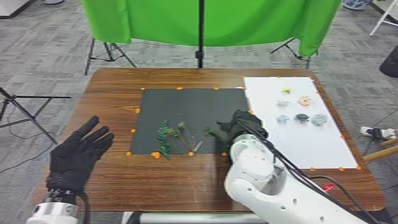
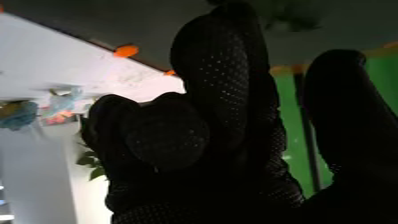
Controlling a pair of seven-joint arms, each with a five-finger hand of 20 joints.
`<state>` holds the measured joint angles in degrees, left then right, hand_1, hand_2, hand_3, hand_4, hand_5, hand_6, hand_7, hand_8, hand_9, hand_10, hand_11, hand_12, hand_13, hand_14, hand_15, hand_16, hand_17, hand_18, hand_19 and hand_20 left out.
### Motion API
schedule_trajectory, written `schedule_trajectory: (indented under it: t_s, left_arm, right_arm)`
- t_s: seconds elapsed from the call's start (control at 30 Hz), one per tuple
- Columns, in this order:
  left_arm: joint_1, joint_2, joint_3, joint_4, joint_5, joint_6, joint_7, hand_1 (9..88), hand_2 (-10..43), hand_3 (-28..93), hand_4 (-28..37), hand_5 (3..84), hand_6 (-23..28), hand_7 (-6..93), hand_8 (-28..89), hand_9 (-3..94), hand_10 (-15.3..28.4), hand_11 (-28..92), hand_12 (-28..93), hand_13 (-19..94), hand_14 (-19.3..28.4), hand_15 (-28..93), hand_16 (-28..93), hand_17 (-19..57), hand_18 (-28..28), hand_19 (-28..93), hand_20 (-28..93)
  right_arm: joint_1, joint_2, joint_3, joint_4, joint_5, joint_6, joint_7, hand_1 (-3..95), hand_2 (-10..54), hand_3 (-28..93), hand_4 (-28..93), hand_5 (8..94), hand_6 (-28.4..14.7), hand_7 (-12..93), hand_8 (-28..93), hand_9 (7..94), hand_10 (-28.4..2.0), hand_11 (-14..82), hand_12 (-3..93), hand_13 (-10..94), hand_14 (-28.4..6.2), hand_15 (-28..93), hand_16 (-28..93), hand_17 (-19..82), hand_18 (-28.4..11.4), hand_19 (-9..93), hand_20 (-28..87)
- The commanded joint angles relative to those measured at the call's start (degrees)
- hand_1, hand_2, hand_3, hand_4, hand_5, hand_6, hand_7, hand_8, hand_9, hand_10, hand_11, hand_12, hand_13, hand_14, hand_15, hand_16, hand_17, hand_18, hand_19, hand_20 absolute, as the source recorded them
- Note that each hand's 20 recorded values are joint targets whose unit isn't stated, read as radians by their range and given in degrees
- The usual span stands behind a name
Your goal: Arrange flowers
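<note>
We note the right hand (image 1: pixel 240 122) at the dark mat's (image 1: pixel 182 107) right edge, part open: thumb well apart from an extended finger, other fingers bent. Nothing shows in that gap; we cannot tell if the bent fingers grip anything. A green sprig (image 1: pixel 213 133) lies just beside it, one end obscured. In the right wrist view, leaves (image 2: pixel 92 164) border the bent fingers; source undetermined. Farther left on the mat: a leafy stem (image 1: pixel 163 140) and thin-stemmed sprigs (image 1: pixel 182 131), overlapping, hard to separate. Pale and teal flower heads (image 1: pixel 301 117) sit on the white sheet (image 1: pixel 275 137). The right forearm and cables screen the sheet's near-left corner; a red light shows on the arm itself. Left hand (image 1: pixel 78 155): open, empty, left of the mat, with bare wood (image 1: pixel 115 112) between.
</note>
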<state>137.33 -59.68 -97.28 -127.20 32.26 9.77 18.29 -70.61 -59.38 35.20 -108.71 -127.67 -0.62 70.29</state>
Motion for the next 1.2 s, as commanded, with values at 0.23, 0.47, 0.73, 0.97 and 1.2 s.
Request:
schedule_trajectory:
  t_s: [0.23,0.47,0.73,0.97,1.2]
  left_arm:
    - [1.01,-0.69,0.26,-0.02,-0.01,0.37,0.04,22.8,5.6,82,-24.6,38.2,9.5,10.9,-9,35.6,21.0,22,10,23,28.4,50,-9,-11.1,27.2,56,2]
    - [0.92,-1.10,-0.14,-0.04,0.16,0.30,-0.51,22.8,5.7,82,-24.6,38.3,9.6,10.8,-9,35.6,21.0,22,10,23,28.4,50,-9,-11.0,27.1,56,2]
    - [0.80,-0.56,0.18,0.01,-0.11,0.35,-0.20,22.7,5.7,82,-24.6,38.3,9.6,10.8,-9,35.6,21.0,23,10,23,28.4,50,-9,-11.0,27.1,56,2]
    - [0.72,-0.17,0.40,0.05,-0.37,0.62,0.20,22.8,5.6,83,-24.7,38.3,9.6,10.8,-9,35.6,21.0,22,10,23,28.4,50,-9,-11.1,27.2,56,2]
    - [0.85,-0.75,0.07,0.00,0.13,0.51,-0.32,22.8,5.7,82,-24.7,38.3,9.6,10.9,-9,35.6,21.0,22,10,23,28.4,50,-9,-11.0,27.1,56,2]
  right_arm:
    - [-8.31,7.04,5.86,-7.88,0.31,6.81,-1.39,28.5,4.9,68,-25,82.4,-4.9,13,-11,92.5,-13.3,41.2,21.3,85,-9.6,73,21,52,-24.5,93,45]
    - [-10.49,7.63,6.97,-9.16,2.47,5.09,-2.90,26.8,7.4,68,-24,83.6,-5.0,13,-11,92.6,-13.6,41.4,21.1,84,-10.3,73,21,52,-25.2,93,45]
    - [-10.31,8.72,3.33,-10.90,4.39,3.84,-7.38,26.2,8.9,69,-24,86.3,-4.3,13,-11,93.0,-13.7,41.2,21.0,84,-10.8,73,21,51,-25.8,93,46]
    - [-8.27,6.81,0.28,-9.08,3.86,2.47,-6.97,26.0,9.2,69,-24,87.3,-3.9,13,-12,93.1,-13.8,40.8,21.1,84,-11.2,73,21,51,-26.0,93,45]
    - [-7.94,8.58,0.49,-8.94,0.16,3.59,-4.38,25.7,9.3,69,-23,88.2,-4.0,14,-12,93.6,-13.7,40.8,20.9,85,-11.0,73,20,51,-26.3,93,45]
